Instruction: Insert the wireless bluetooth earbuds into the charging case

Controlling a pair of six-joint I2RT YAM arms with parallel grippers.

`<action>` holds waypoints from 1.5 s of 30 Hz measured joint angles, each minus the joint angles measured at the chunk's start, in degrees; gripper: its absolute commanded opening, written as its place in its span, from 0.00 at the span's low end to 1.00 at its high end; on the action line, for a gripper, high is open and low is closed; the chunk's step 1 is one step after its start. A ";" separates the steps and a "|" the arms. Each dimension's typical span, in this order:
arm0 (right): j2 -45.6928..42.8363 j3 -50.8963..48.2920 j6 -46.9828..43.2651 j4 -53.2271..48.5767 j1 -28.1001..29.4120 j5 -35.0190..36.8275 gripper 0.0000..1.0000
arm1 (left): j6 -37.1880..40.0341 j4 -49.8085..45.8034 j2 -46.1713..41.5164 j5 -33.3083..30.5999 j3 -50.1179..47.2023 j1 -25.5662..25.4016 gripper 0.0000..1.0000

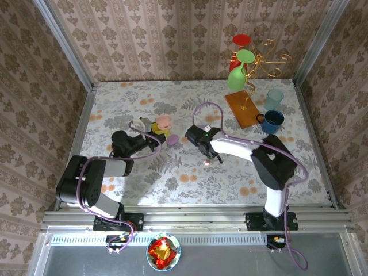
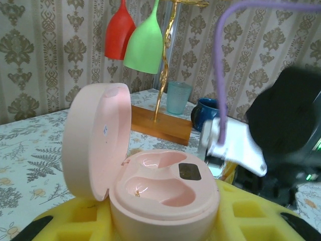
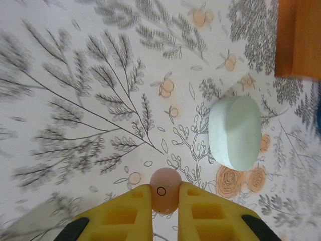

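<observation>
- Earbuds are the job. From above, one pink earbud (image 1: 208,163) sits low on the flowered bench (image 1: 172,178), mid-bench, under the right jaws. Well to its left, the left jaws hold up an open pink case (image 1: 163,122). A lilac round piece (image 1: 171,140) lies just beside them; whether it is a bud or a case I cannot tell.
- Left wrist: the left jaws are clamped on the base of the pink case (image 2: 163,201). Its lid (image 2: 93,140) is swung upright and both wells are bare. The right arm (image 2: 281,115) looms near on the right.
- Right wrist: the right jaws are together on the pink earbud (image 3: 165,190), pinching its sides at the very tips. A shut mint case (image 3: 234,131) lies near, apart from it.
- Risks, as I judge them:
  - The bud is round and slick and held only at the tips, so it may squirt out on lifting.
  - It may turn in the grip and meet its well askew.
  - The upright lid stands beside the approach. A knock there could close it or shift the case in the left jaws.
</observation>
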 measured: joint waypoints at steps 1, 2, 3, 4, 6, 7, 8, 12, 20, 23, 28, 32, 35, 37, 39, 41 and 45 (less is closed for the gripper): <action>-2.73 -1.03 0.15 0.98 -0.44 -2.14 0.18 | 0.20 -0.02 0.24 0.13 0.15 -0.46 0.20; -5.66 -1.99 0.37 2.08 -1.11 -4.76 0.18 | 0.39 -0.02 0.35 0.33 0.28 -1.01 0.20; -7.89 -2.64 0.63 2.89 -1.84 -7.06 0.18 | 0.59 -0.04 0.42 0.70 0.37 -1.51 0.20; -10.38 -3.50 1.03 4.17 -2.93 -10.21 0.18 | 0.85 -0.02 0.44 1.16 0.50 -2.12 0.20; -14.45 -5.25 2.14 6.49 -5.22 -15.91 0.18 | 1.36 0.04 0.46 2.23 0.61 -3.21 0.20; -16.28 -6.14 2.73 7.67 -6.51 -19.26 0.18 | 1.64 0.02 0.50 2.86 0.70 -3.76 0.20; -17.84 -6.91 3.30 8.57 -7.61 -22.25 0.18 | 1.86 0.02 0.66 3.41 0.79 -4.24 0.20; -21.22 -8.31 4.57 10.29 -10.43 -32.35 0.18 | 2.32 0.02 1.51 5.38 1.33 -6.01 0.20; -26.12 -8.37 4.63 12.94 -9.92 -47.56 0.18 | 2.36 0.00 3.37 7.56 2.71 -8.00 0.20; -26.56 -8.22 3.65 14.16 -8.48 -51.01 0.18 | 2.58 0.04 3.98 8.74 3.21 -8.22 0.20; -26.34 -6.86 1.55 14.97 -6.03 -54.42 0.18 | 2.75 0.00 4.61 11.65 3.82 -8.85 0.19; -25.57 -4.61 0.24 16.09 -5.11 -56.22 0.18 | 2.99 0.02 4.74 13.77 4.07 -9.44 0.19; -25.33 -3.52 -0.13 16.74 -5.05 -56.63 0.18 | 3.19 0.02 4.74 14.80 4.09 -9.44 0.19; -24.96 -2.91 -0.33 16.83 -5.05 -56.70 0.18 | 3.41 0.02 4.74 15.13 4.09 -9.51 0.19; -24.57 -2.58 -0.61 16.92 -5.05 -56.72 0.18 | 3.78 0.02 4.70 15.23 4.09 -10.25 0.20; -24.11 -2.40 -0.98 16.92 -5.05 -56.74 0.18 | 4.07 0.04 4.68 15.37 4.09 -11.23 0.20; -22.45 -2.32 -1.20 17.03 -5.05 -56.81 0.18 | 4.48 0.02 4.15 15.65 4.09 -11.63 0.19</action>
